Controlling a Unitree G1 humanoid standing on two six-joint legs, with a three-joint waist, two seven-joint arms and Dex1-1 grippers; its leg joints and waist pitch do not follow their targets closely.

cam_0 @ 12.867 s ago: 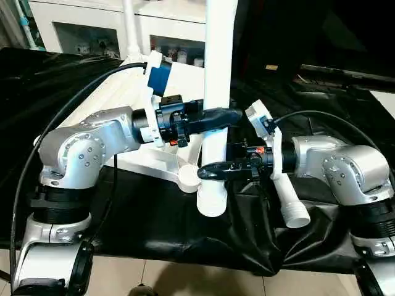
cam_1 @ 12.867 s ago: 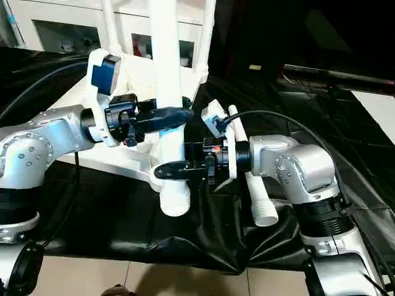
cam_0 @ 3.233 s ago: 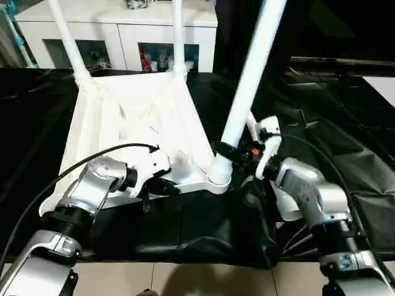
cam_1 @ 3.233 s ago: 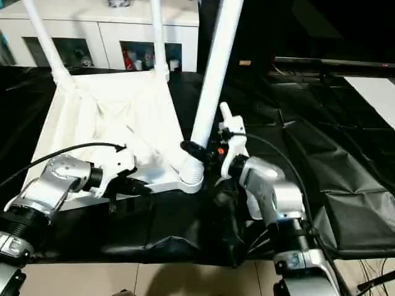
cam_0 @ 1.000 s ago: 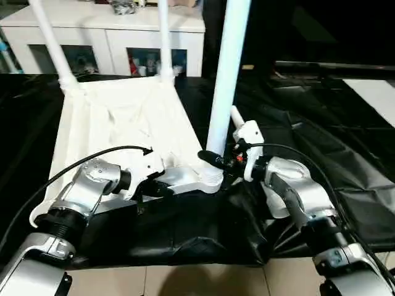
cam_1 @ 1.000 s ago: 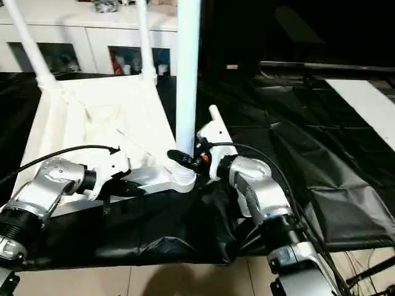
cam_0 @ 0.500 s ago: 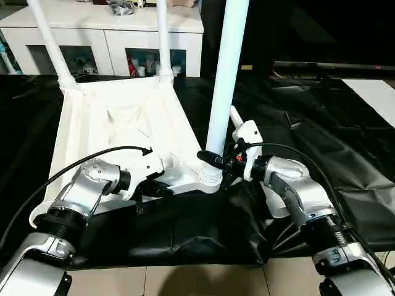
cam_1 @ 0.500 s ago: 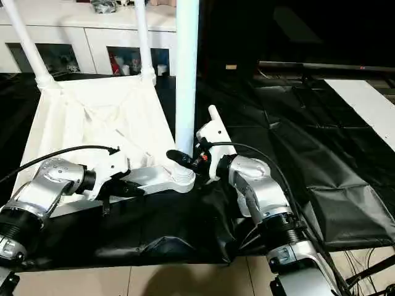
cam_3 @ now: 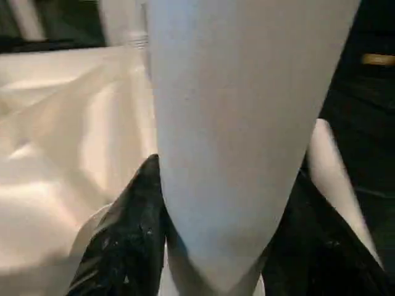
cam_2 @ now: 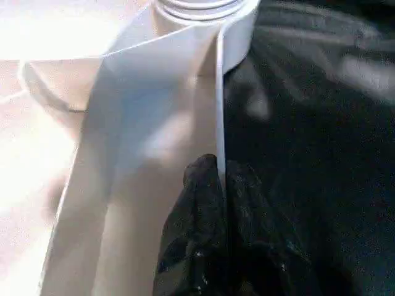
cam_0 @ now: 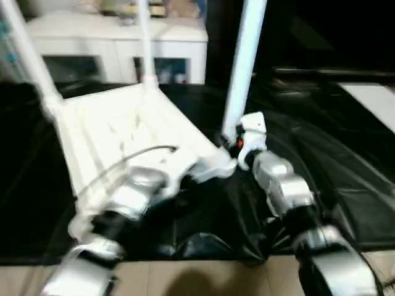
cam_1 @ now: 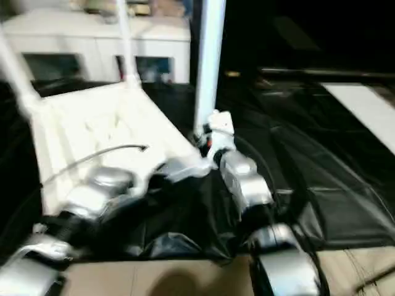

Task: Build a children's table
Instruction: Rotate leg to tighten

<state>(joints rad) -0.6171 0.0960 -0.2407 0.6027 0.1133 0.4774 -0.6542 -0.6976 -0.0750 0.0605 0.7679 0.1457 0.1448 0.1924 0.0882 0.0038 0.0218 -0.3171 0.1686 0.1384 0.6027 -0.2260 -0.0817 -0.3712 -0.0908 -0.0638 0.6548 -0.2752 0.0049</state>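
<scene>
The children's table lies upside down: its white tabletop (cam_0: 123, 129) rests on the black sheet. Two legs (cam_0: 31, 68) (cam_0: 145, 43) stand in the far corner sockets. A third leg (cam_0: 244, 68) stands upright in the near right corner socket (cam_0: 223, 161). My right gripper (cam_0: 229, 143) is shut on this leg just above the socket, one black finger (cam_3: 133, 228) on each side of the tube. My left gripper (cam_2: 219, 169) is shut on the tabletop's near rim (cam_2: 219, 92), pinching the thin edge a little short of that socket. Another white leg (cam_3: 330, 172) lies behind my right gripper.
The black-sheeted work table (cam_0: 345, 154) spreads out to the right, and its wrinkled front edge (cam_0: 203, 240) hangs over the tiled floor (cam_0: 185, 277). A white cabinet with glass doors (cam_0: 111, 37) stands behind the table. A black cable (cam_0: 142, 154) arcs over my left forearm.
The whole picture has blurred, and the tabletop has turned. Both grips stand as before, left on the rim and right on the leg.
</scene>
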